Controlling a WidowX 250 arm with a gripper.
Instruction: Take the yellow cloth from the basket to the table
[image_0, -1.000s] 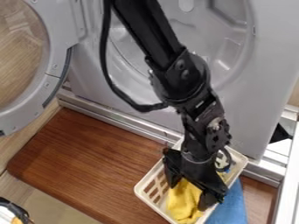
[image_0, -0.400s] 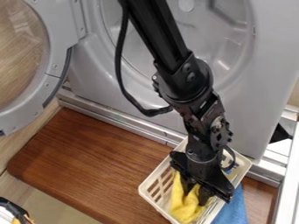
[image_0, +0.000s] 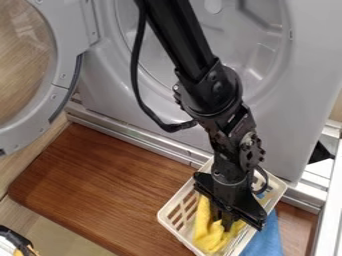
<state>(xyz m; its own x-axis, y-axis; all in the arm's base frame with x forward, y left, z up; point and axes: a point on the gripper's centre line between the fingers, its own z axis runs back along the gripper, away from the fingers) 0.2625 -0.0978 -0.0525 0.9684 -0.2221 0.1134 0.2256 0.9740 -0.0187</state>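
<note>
Now our black two-finger tool (image_0: 224, 225) pinches the crumpled yellow cloth (image_0: 209, 237), most of which lies below-left in view.

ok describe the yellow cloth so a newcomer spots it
Find the grey machine, then the brown wooden table below it. A cream slatted basket stands towards the table's right. Inside it lies the crumpled yellow cloth, unlike the blue cloth, which lies outside the basket.

Table (image_0: 113, 185): wood, streaked grain, smooth, slight sheen. Basket (image_0: 164, 220): smooth plastic. Yellow cloth (image_0: 208, 240): matt, creased fabric. Blue cloth (image_0: 268, 236): matt fabric. Panel (image_0: 284, 100): smooth, plastic-looking, glossy highlights. Rail (image_0: 133, 138): metal, dull sheen.
</note>
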